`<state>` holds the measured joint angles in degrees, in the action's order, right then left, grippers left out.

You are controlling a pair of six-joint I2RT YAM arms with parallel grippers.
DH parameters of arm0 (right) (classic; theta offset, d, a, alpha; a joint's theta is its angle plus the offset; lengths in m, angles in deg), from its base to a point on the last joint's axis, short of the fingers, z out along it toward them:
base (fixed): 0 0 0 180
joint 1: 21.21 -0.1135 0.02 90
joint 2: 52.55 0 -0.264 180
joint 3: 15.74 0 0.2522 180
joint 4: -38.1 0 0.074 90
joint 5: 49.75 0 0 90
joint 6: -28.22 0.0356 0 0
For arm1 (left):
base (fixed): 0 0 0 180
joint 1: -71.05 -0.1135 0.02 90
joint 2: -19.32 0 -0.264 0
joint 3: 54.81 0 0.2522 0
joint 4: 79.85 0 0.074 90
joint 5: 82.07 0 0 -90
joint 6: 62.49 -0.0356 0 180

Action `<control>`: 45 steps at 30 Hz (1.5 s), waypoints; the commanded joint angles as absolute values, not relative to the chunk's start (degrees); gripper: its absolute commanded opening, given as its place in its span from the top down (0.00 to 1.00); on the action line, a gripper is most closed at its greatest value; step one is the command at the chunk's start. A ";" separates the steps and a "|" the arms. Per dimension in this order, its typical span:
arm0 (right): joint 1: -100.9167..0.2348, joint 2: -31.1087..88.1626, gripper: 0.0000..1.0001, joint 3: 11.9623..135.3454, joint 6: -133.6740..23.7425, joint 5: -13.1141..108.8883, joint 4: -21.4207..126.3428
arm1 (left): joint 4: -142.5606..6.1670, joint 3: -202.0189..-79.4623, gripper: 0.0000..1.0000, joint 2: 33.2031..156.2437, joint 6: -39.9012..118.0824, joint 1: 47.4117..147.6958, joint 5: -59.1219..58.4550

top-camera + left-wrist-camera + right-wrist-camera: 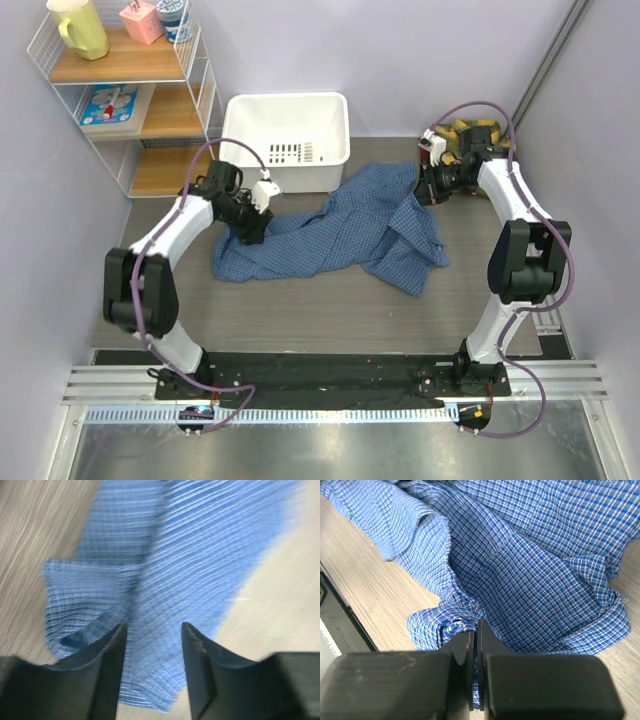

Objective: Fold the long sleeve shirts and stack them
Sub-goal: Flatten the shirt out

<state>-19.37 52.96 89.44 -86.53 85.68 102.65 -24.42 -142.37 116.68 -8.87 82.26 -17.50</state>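
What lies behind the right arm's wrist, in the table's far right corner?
A bunched yellow-and-dark cloth peeks out there, probably a shirt. The right arm and its cable cover most of it, so its pattern and how it lies cannot be seen.

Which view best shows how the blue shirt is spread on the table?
The top external view: the whole blue shirt shows, crumpled across the table. The right wrist view shows only a large part of it, beyond a bunched fold pinched in the shut right hand. The left wrist view is blurred: a strip of cloth beyond the open left hand.
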 commanded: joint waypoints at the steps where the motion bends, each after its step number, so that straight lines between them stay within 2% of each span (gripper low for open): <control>1: -20.86 52.39 0.99 90.92 -84.46 84.28 100.73 | -26.72 -136.00 0.47 102.75 -5.81 89.66 -24.33; 3: -21.21 52.21 0.99 90.13 -84.02 83.76 100.12 | -29.96 -132.22 0.33 100.71 -3.08 92.92 -21.80; 8: -21.21 51.95 0.99 88.90 -84.02 83.40 99.94 | -44.00 -123.42 0.22 100.26 0.08 101.81 -12.04; 15: -21.21 52.12 0.99 89.16 -84.19 82.79 100.20 | -52.55 -128.16 0.20 110.71 4.83 110.94 -0.35; 22: -21.21 52.39 0.99 88.90 -85.33 82.79 100.21 | -58.70 -129.13 0.21 117.66 8.00 113.77 11.25; 24: -21.21 52.21 0.99 88.81 -85.68 82.52 100.29 | -59.15 -129.22 0.26 118.02 7.65 113.68 15.55; 31: -21.21 51.77 0.99 87.32 -86.48 83.05 100.64 | -57.84 -126.40 0.52 112.49 3.52 111.14 14.53; 34: -21.21 51.33 0.99 87.32 -87.53 83.22 101.34 | -53.80 -126.66 0.65 109.60 2.64 109.38 12.16; 35: -21.21 50.98 0.99 87.40 -87.71 83.31 101.61 | -51.53 -126.75 0.72 108.80 1.94 108.68 11.36; 37: -21.21 50.46 0.99 87.58 -88.50 83.40 102.31 | -49.14 -126.93 0.78 106.87 0.53 107.80 8.13; 42: -21.21 48.96 0.99 87.58 -90.17 82.87 103.63 | -41.15 -127.90 0.81 104.14 -1.31 104.37 0.47; 45: -21.21 48.70 0.99 87.49 -90.52 82.79 104.16 | -38.60 -127.81 0.91 103.52 -2.63 103.40 -3.84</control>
<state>-21.14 52.76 87.36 -88.63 82.48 103.07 -44.90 -126.53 105.47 0.03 104.46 3.98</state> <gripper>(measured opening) 0.036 0.134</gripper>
